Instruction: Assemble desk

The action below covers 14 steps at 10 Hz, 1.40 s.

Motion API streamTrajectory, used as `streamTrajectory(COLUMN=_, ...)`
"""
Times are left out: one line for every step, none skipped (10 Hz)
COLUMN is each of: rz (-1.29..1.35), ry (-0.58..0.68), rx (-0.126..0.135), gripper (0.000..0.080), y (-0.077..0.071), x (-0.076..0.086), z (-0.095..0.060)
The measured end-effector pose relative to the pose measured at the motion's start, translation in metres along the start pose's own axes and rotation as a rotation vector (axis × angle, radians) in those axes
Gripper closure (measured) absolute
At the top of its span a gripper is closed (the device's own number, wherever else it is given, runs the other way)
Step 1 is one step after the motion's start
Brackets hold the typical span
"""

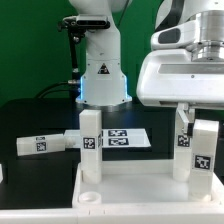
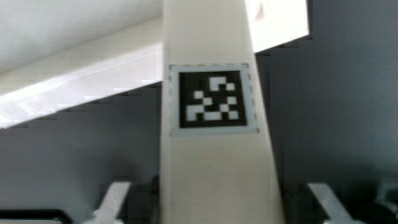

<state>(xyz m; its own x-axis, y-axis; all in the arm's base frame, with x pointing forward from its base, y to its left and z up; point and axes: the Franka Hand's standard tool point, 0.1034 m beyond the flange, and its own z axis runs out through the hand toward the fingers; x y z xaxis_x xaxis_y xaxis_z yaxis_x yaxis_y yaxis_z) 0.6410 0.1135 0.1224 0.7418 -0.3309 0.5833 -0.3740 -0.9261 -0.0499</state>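
The white desk tabletop (image 1: 135, 198) lies in the foreground with its rim up. One tagged white leg (image 1: 90, 146) stands upright in its corner at the exterior view's left. A second leg (image 1: 201, 150) stands upright at the corner on the exterior view's right, and my gripper (image 1: 196, 124) comes down from above, shut on its upper part. In the wrist view that leg (image 2: 217, 110) fills the middle with its tag facing me, between my two fingers (image 2: 118, 196); the gripper (image 2: 221, 202) holds it. A third leg (image 1: 42, 143) lies loose on the black table.
The marker board (image 1: 128, 138) lies flat behind the tabletop. The robot's white base (image 1: 102, 70) stands at the back. In the wrist view the tabletop's white rim (image 2: 80, 92) runs slantwise behind the held leg.
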Motion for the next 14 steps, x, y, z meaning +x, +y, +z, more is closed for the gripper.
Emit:
streamTrajectory(rz=0.021, ry=0.013, rx=0.010, gripper=0.0512, y=0.002, x=-0.003, z=-0.002)
streamTrajectory(rz=0.034, ry=0.024, rx=0.016, gripper=0.0512, y=0.004, x=-0.005, z=-0.003)
streamTrajectory(rz=0.048, ry=0.038, rx=0.023, gripper=0.0512, y=0.005, x=-0.007, z=-0.003)
streamTrajectory(rz=0.063, ry=0.041, rx=0.024, gripper=0.0512, y=0.005, x=-0.007, z=-0.004)
streamTrajectory(rz=0.081, ry=0.042, rx=0.023, gripper=0.0512, y=0.006, x=-0.008, z=-0.004)
streamTrajectory(rz=0.077, ry=0.043, rx=0.021, gripper=0.0512, y=0.007, x=-0.007, z=-0.004)
streamTrajectory(rz=0.074, ry=0.043, rx=0.022, gripper=0.0499, y=0.006, x=-0.007, z=-0.004)
streamTrajectory(rz=0.071, ry=0.043, rx=0.021, gripper=0.0499, y=0.007, x=-0.007, z=-0.004)
streamTrajectory(rz=0.062, ry=0.029, rx=0.017, gripper=0.0324, y=0.007, x=-0.007, z=-0.004)
streamTrajectory(rz=0.066, ry=0.003, rx=0.018, gripper=0.0210, y=0.007, x=-0.001, z=-0.008)
streamTrajectory(rz=0.060, ry=-0.007, rx=0.022, gripper=0.0210, y=0.007, x=0.005, z=-0.012)
streamTrajectory(rz=0.053, ry=-0.055, rx=0.014, gripper=0.0163, y=0.015, x=0.015, z=-0.015)
streamTrajectory(rz=0.069, ry=-0.103, rx=0.010, gripper=0.0152, y=0.024, x=0.026, z=-0.017)
streamTrajectory(rz=0.074, ry=-0.167, rx=0.004, gripper=0.0152, y=0.032, x=0.032, z=-0.017)
